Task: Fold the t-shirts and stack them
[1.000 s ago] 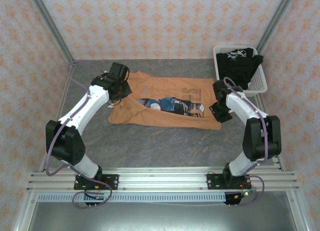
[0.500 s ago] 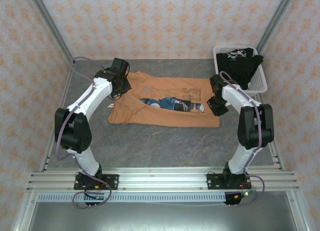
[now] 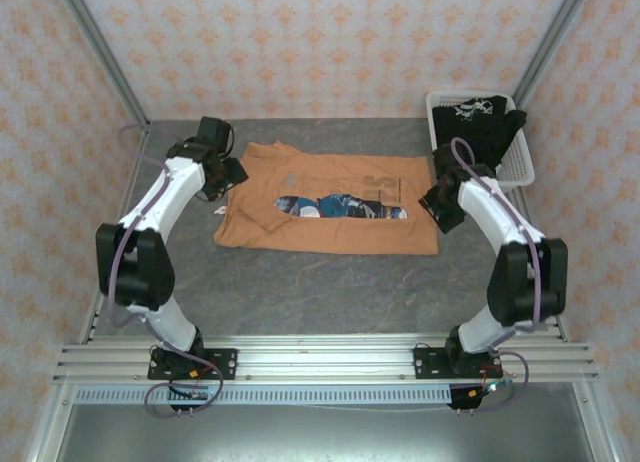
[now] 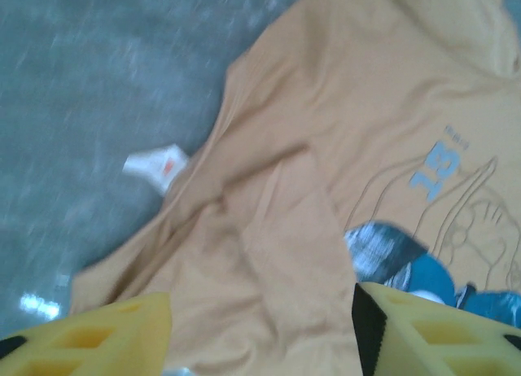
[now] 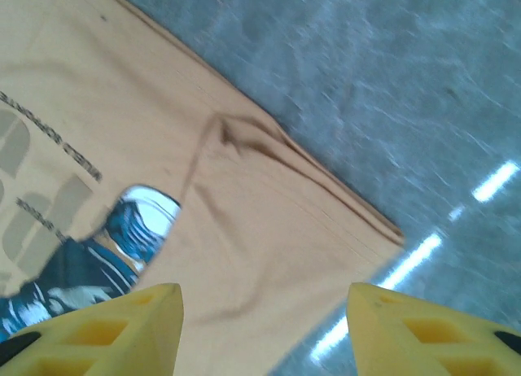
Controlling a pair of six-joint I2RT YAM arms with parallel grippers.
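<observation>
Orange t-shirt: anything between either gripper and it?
Nothing visible. The left gripper and right gripper hang open over the side edges of the orange t-shirt, with bare cloth below the jaws.

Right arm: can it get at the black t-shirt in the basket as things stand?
Probably yes. The right arm sits beside the basket, jaws open and empty over the orange t-shirt's edge. The black t-shirt lies on top, spilling over the rim, with nothing covering it.
</observation>
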